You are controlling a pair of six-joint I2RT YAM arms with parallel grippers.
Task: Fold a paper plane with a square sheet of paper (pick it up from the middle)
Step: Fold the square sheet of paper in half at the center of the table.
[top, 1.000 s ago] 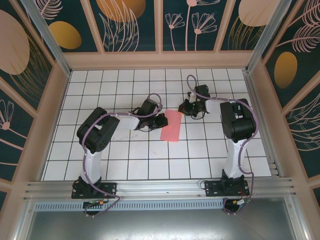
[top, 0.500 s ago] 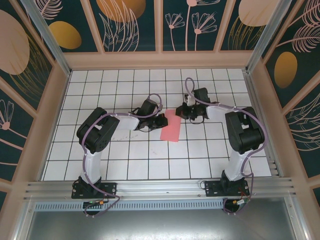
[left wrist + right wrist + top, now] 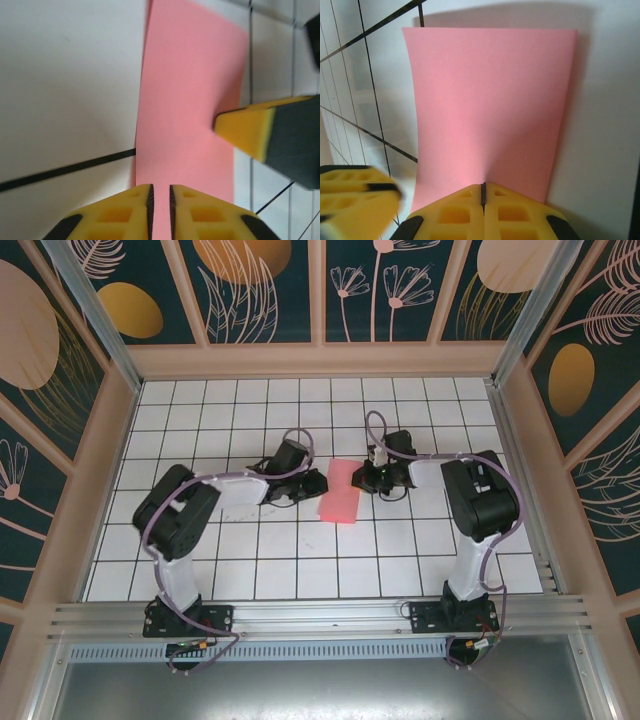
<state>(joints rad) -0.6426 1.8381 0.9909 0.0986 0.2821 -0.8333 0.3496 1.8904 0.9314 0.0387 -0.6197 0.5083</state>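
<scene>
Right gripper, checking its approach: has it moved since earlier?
Yes. The right gripper moved toward the near edge across the table grid, onto the square sheet of paper.

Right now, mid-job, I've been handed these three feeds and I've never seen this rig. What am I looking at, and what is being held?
You have two robot arms bolted at the near edge of a white gridded table. The overhead picture looks down from behind them, with the left arm on the left and the right arm on the right. The other two pictures come from a camera on each wrist, so the yellow fingers at the bottom of each are that arm's own hand. Between the arms lies one salmon-pink sheet of paper. It looks rectangular, so it is probably folded in half. The right hand is closed and pressing on top of it near one edge. The left hand sits at the other side with a narrow gap between its fingers, so I can't say it grips yet.
</scene>
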